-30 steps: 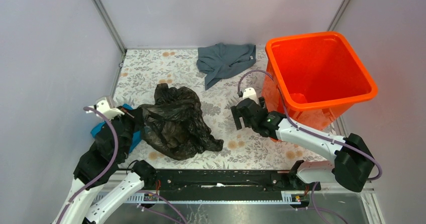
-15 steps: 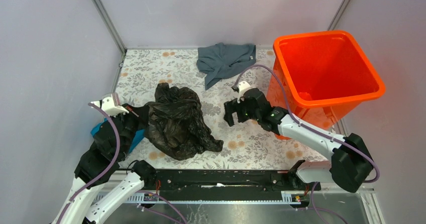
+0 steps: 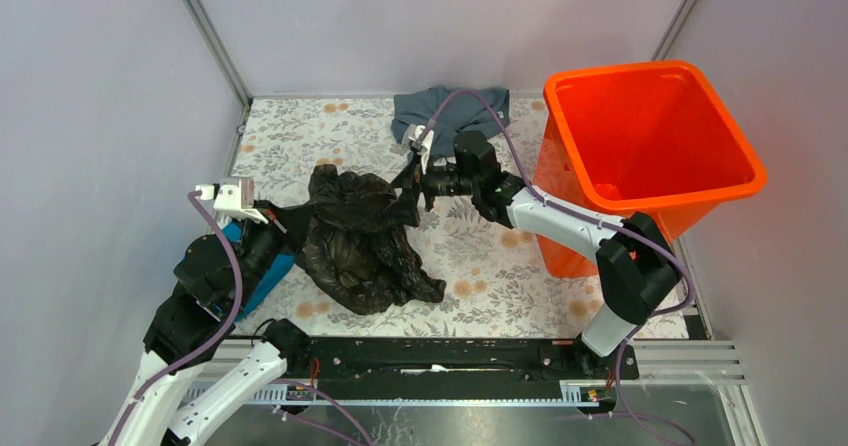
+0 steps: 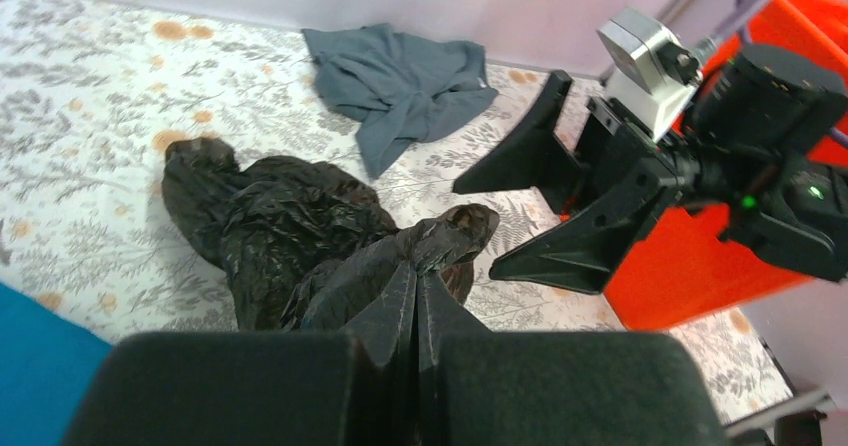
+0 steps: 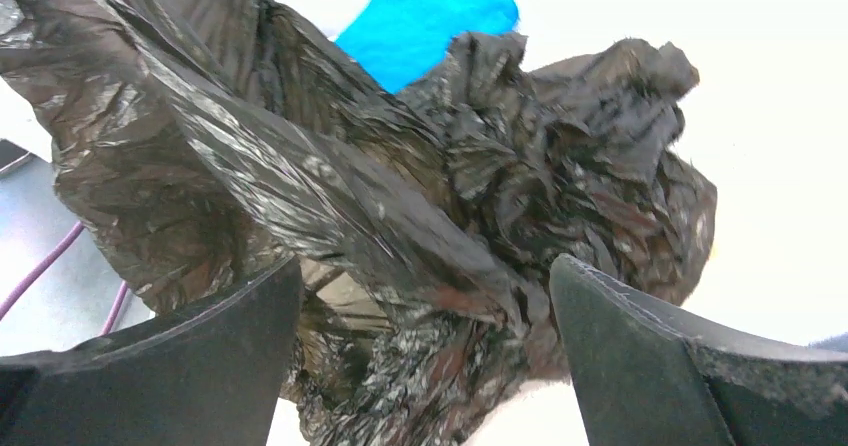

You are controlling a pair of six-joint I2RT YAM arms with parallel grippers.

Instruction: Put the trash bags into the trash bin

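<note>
One bag (image 3: 360, 236) of thin, glossy black plastic lies crumpled on a table (image 3: 300, 136) covered in a pale floral print. The film is crinkled all over and shows brownish where it is stretched thin. The heap sits left of the table's middle. Its long axis runs from a far-left lobe to a pointed tail at the near right. A twisted neck of film also stretches out to the left.

The left gripper (image 3: 278, 228) has its fingers pressed together on that neck; the left wrist view shows the plastic pinched flat between them. The right gripper (image 3: 410, 190) reaches in from the right at the heap's far right corner. Its two dark wedge-shaped fingers (image 5: 680, 366) stand wide apart, with a raised fold of the bag between them, not clamped.

One bin (image 3: 650, 146) stands upright at the table's far right, well apart from the bag. It is bright orange, smooth plastic, square and tapered, with a thick rolled rim and its mouth facing up.

There are two cloths. A soft grey cloth (image 3: 450, 116) lies rumpled at the far edge, beside the bin. A teal cloth (image 3: 262, 271) lies at the left, partly hidden under the left arm.
</note>
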